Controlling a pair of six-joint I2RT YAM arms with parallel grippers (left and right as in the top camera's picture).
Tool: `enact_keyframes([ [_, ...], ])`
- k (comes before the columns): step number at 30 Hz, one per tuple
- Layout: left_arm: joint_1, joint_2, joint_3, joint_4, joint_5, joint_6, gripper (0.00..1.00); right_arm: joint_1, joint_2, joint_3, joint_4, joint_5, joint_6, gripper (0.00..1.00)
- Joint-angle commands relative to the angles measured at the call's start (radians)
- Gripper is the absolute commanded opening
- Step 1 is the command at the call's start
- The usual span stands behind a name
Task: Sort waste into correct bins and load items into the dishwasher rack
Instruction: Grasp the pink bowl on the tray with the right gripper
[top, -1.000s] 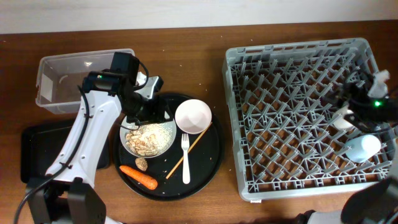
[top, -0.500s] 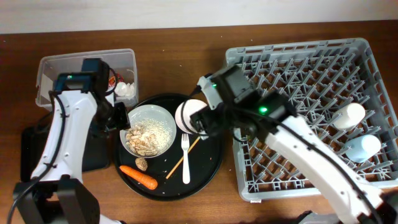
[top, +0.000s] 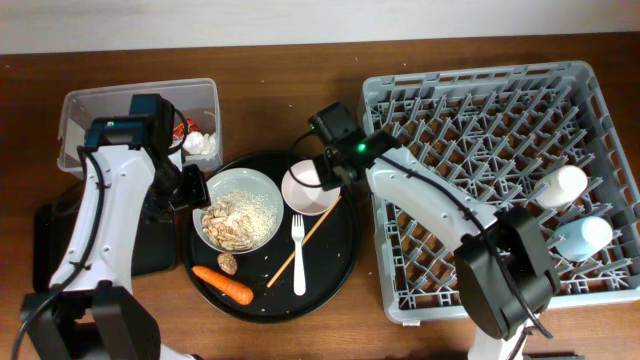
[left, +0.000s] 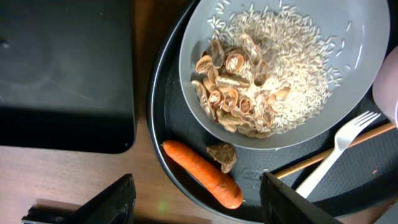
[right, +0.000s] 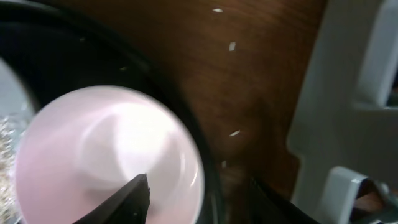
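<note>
The wide pale-grey bowl (top: 240, 212) holds rice and brown scraps (left: 239, 93). It sits on a round black tray with the small whitish-pink bowl (top: 306, 190), white fork (top: 298, 258) and carrot (top: 222, 284). My left gripper (top: 192, 188) is open and empty at the grey bowl's left edge; in the left wrist view (left: 196, 202) its fingers show either side of the carrot (left: 202, 175). My right gripper (top: 322, 176) is open, its fingers (right: 202, 199) either side of the small bowl's (right: 93, 155) right rim. The red wrapper (top: 180, 128) and tissue (top: 203, 144) lie in the clear tub (top: 100, 110).
The shallow black tray (top: 55, 245) lies left of the round tray (top: 345, 250). The grey rack (top: 480, 130) stands at the right, with a cream cup (top: 560, 185) and a light-blue cup (top: 583, 237) in it. A wooden chopstick (top: 310, 238) lies beside the fork.
My right arm swung from the rack's right side over to the small bowl and is still moving down to its rim. My left gripper moved left off the grey bowl, uncovering the wrapper and tissue in the tub.
</note>
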Motion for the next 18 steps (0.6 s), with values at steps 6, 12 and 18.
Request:
enact_keyframes([
  [6,0.003,-0.015,0.006,0.009,-0.01,-0.007,0.64,-0.015,0.081,0.013,0.008,-0.074,0.008,0.51],
  [12,0.003,-0.015,0.006,0.009,-0.01,-0.007,0.64,-0.015,0.083,0.012,-0.012,-0.093,0.008,0.33],
  [18,0.003,-0.015,0.006,0.009,-0.01,-0.007,0.64,-0.015,0.084,0.012,-0.03,-0.093,0.008,0.21],
])
